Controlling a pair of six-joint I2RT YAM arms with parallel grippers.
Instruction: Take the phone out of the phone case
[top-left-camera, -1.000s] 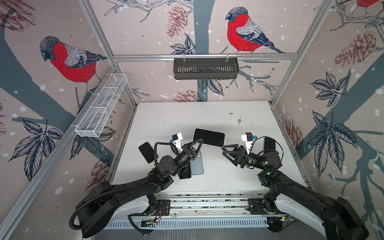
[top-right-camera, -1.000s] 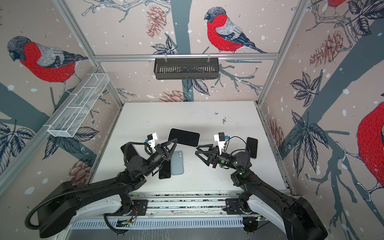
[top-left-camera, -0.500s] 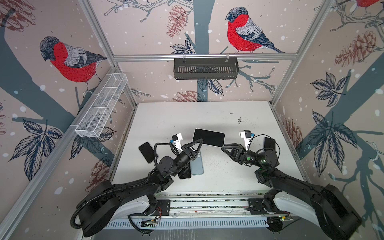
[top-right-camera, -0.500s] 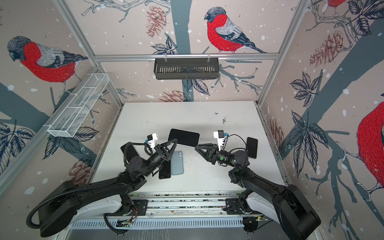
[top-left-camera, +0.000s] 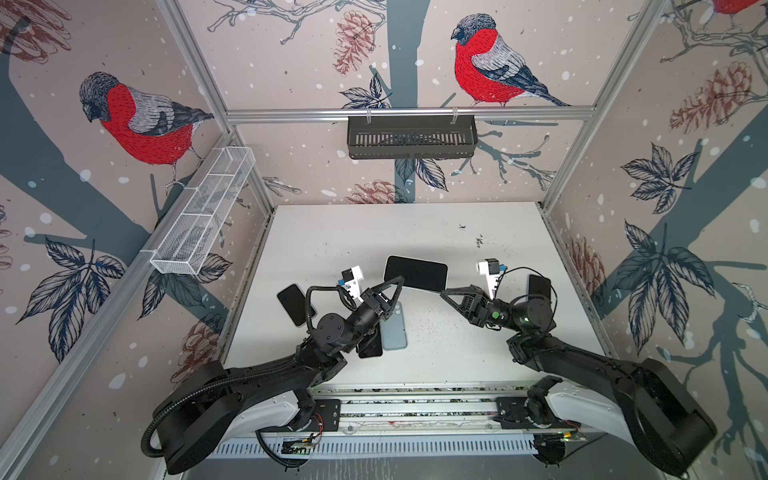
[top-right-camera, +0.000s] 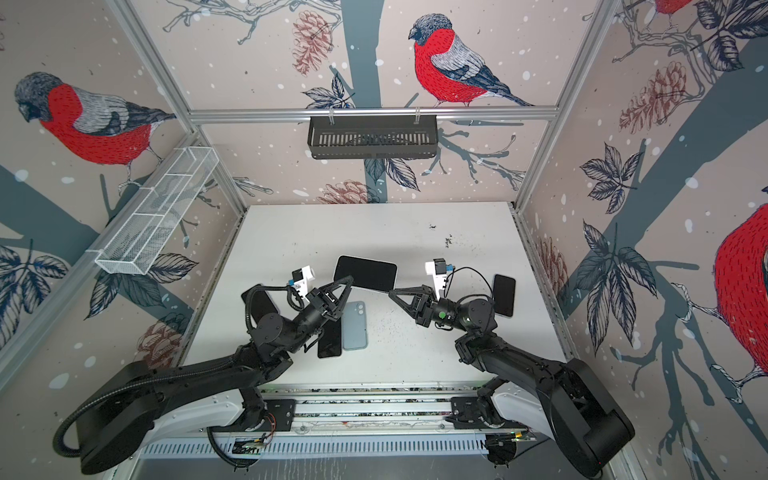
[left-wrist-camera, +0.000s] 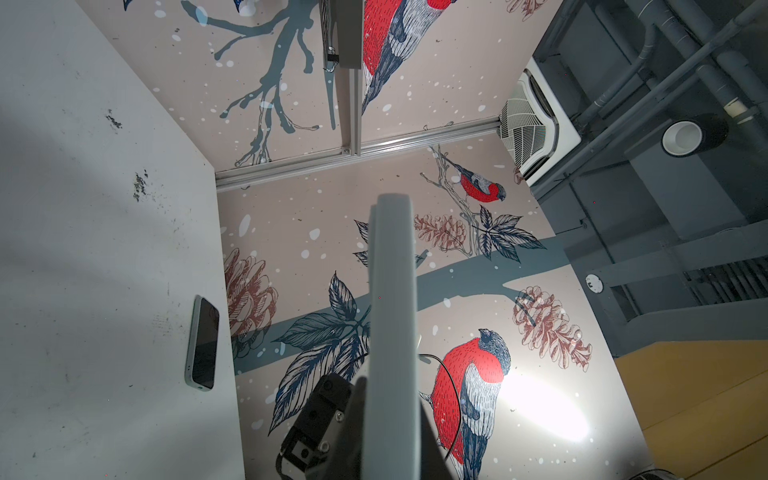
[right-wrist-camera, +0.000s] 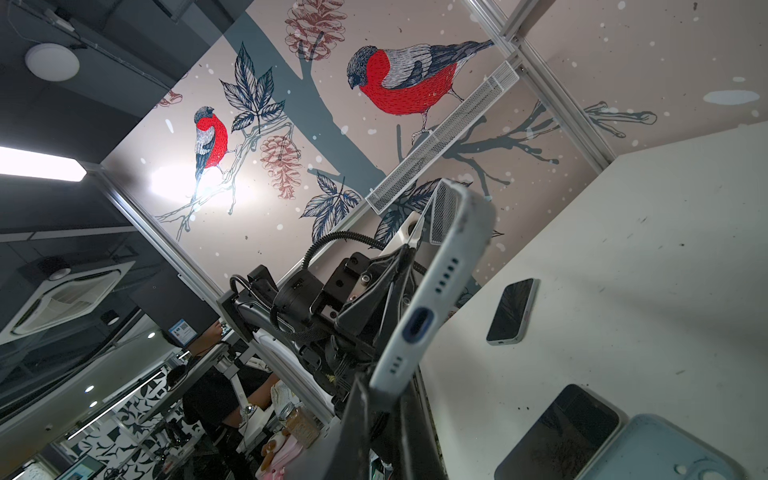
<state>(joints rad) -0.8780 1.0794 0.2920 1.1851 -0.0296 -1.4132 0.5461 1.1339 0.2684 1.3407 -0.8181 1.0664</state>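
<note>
Since the frame a second earlier, the jaws of the right gripper (top-left-camera: 443, 293) have been drawn together from a half-spread stance; the rest of the scene is seen unchanged. That gripper is now clenched on the near right-hand corner of the phone case (right-wrist-camera: 419, 328). The case's pale rim, with its charging-port cut-out, is seen edge-on in the right wrist view. The left gripper (top-left-camera: 398, 281) is likewise clamped on the case, at the opposite short end, and the same pale edge is seen running up the middle of the left wrist view.

The phone (top-left-camera: 415, 273) is thus held in its case between the two grippers. It is lifted clear of the table (top-left-camera: 353, 232) and kept roughly level, with its black screen turned upward in both top views.

Below the left gripper, a pale blue phone (top-left-camera: 395, 332) is laid back up on the table. A dark phone (top-left-camera: 372, 347) is set just beside it and is partly covered by the left arm. A left-hand black phone (top-left-camera: 291, 301) is found near the table's left edge, crossed by the arm's cable. A right-hand black phone (top-left-camera: 539, 286) is placed near the right edge, behind the right wrist.

Farther out, a white wire basket (top-left-camera: 203, 216) is fixed to the left wall. A black basket (top-left-camera: 411, 137) is hung from the rear rail.
</note>
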